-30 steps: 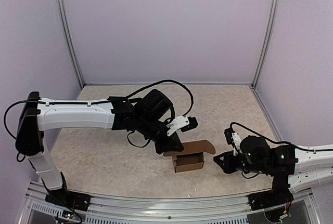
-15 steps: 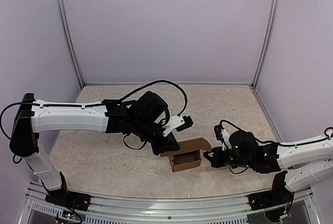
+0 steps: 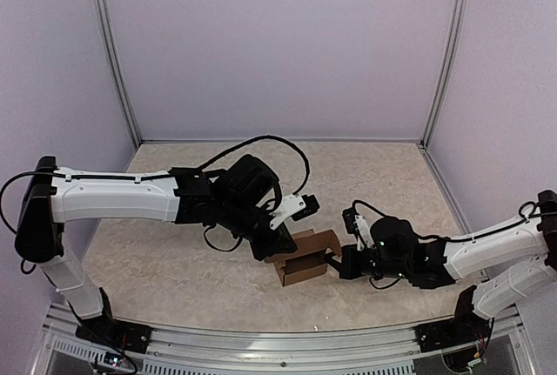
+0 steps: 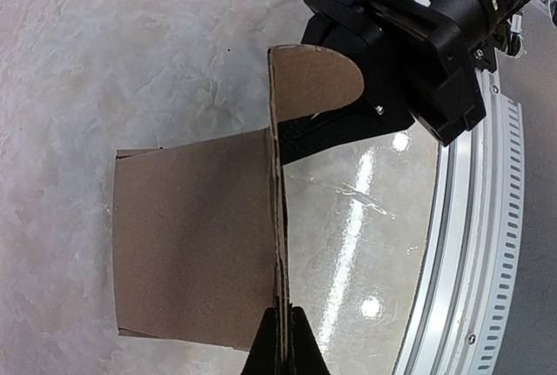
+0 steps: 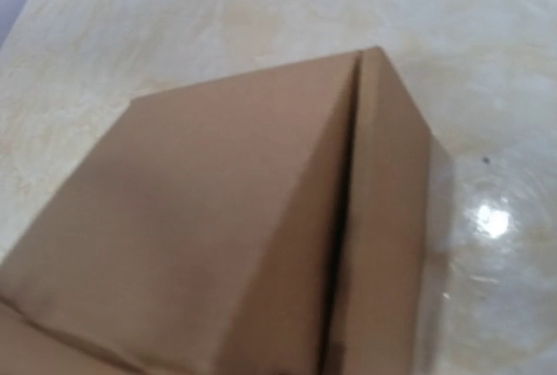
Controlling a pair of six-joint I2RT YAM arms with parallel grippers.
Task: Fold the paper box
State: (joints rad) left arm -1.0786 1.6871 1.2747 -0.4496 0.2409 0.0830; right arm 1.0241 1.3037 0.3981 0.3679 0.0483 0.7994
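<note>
The paper box, plain brown cardboard, half erected with its rounded lid flap raised, is sitting near the front middle of the counter. Lid closing is judged to be the step in hand: the flap's edge is being pinched by the left tool, while the right tool, jaws drawn together, is being held at the box's right side. Next, the flap is probably needing to be pushed down and tucked.

Evidently a robotics lab test cell: plain lilac walls framed by aluminium posts, mottled beige tabletop, metal rail along its near edge.
</note>
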